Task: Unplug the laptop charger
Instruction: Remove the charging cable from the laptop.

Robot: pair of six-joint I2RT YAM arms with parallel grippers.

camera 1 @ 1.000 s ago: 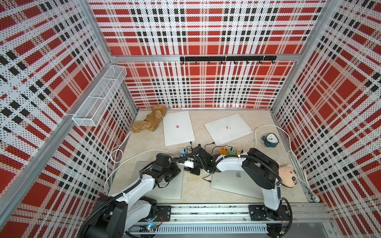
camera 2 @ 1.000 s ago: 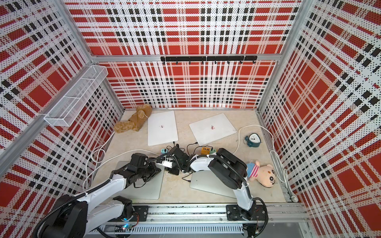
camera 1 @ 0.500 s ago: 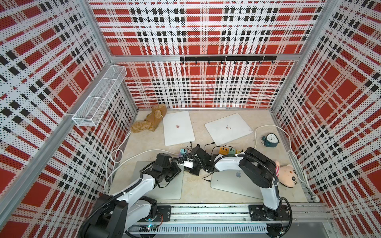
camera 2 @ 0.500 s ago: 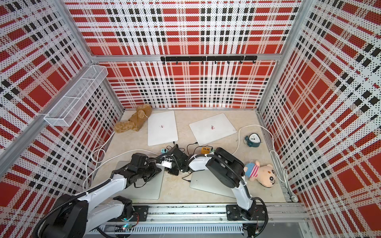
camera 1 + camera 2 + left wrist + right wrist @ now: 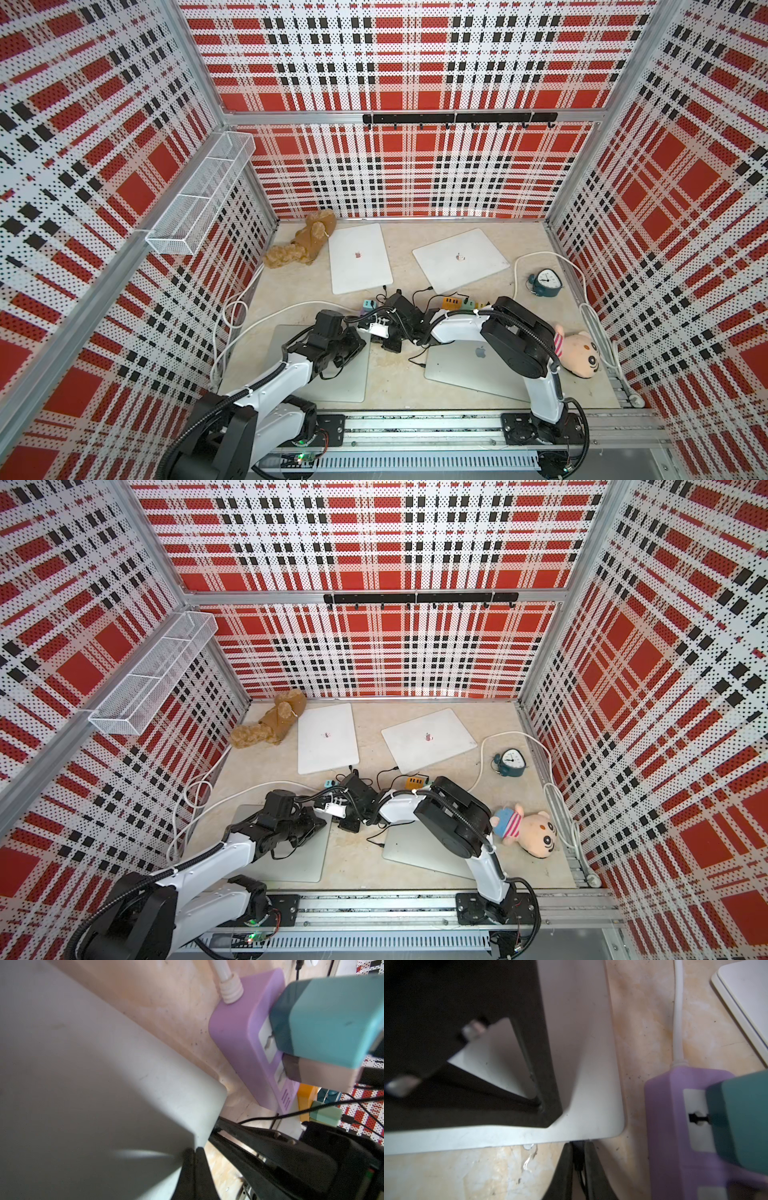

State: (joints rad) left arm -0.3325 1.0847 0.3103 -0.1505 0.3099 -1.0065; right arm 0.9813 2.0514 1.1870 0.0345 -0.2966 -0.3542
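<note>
right pincer (image 5: 578, 1146) closes on the black charger plug (image 5: 578, 1159) at the edge of the grey laptop (image 5: 591, 1084); left pincer (image 5: 194, 1150), shut and empty, rests on its corner

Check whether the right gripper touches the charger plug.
Cannot tell. In the right wrist view the dark plug sits between the right gripper's dark fingers at the laptop edge; no gap or contact shows plainly.

Beige marbled surface (image 5: 395, 374). Rear: closed white laptops, left (image 5: 359, 257) and right (image 5: 460, 259); brown teddy bear (image 5: 305, 245) in left corner. Front: closed silver laptops, left (image 5: 340, 386) and right (image 5: 465, 368). Centre: purple power strip (image 5: 239, 1043), orange power strip (image 5: 453, 302). Right side: alarm clock (image 5: 546, 283), pink plush doll (image 5: 579, 355), white cable (image 5: 515, 270).
</note>
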